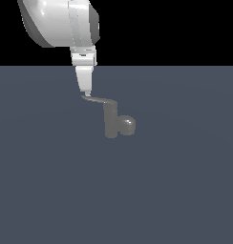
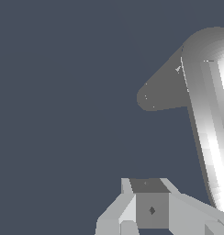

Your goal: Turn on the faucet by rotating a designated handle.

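One robot arm [image 1: 61,24], white, entering from top of exterior view. One gripper [image 1: 85,90] at its end; separate fingers cannot be counted from either view. One faucet [image 1: 111,121], grey, with one upright body. One handle [image 1: 98,100], thin lever on faucet top. One rounded spout stub [image 1: 127,125] at faucet side. One flat blue-grey floor [image 1: 185,190].

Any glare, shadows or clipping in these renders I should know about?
Exterior view: flat lighting, no cast shadow under the faucet, black band above the floor, gripper well lit at the handle tip. Wrist view: strong white glare blows out the handle; the frame edge crops it.
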Controlling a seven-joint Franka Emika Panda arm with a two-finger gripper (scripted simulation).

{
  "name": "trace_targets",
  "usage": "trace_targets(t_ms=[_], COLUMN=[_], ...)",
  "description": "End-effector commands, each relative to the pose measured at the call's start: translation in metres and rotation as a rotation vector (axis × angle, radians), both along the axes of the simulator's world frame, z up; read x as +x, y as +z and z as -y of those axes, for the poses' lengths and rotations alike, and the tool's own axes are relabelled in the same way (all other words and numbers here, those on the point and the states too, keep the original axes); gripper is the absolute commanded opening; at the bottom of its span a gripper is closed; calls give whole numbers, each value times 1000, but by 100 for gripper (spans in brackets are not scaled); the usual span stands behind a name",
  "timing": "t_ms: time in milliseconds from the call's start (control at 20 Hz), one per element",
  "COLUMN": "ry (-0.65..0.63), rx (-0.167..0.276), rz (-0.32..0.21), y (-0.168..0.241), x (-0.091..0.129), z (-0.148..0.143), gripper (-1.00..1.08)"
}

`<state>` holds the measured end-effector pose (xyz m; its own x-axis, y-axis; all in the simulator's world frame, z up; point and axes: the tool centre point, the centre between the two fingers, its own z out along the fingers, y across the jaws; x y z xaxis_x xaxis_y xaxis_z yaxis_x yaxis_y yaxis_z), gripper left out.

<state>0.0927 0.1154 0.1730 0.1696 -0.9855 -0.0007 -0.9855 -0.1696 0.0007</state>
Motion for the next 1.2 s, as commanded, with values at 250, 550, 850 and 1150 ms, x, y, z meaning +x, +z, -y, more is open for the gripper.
trace_targets(t_ms=[250, 550, 850, 1150], ry=[0, 0, 0, -1], rx=[0, 0, 0, 0], rz=[0, 0, 0, 0], y=[0, 0, 0, 0], x=[-15, -30, -45, -61], z=[0, 0, 0, 0], gripper=[-100, -100, -100, -100])
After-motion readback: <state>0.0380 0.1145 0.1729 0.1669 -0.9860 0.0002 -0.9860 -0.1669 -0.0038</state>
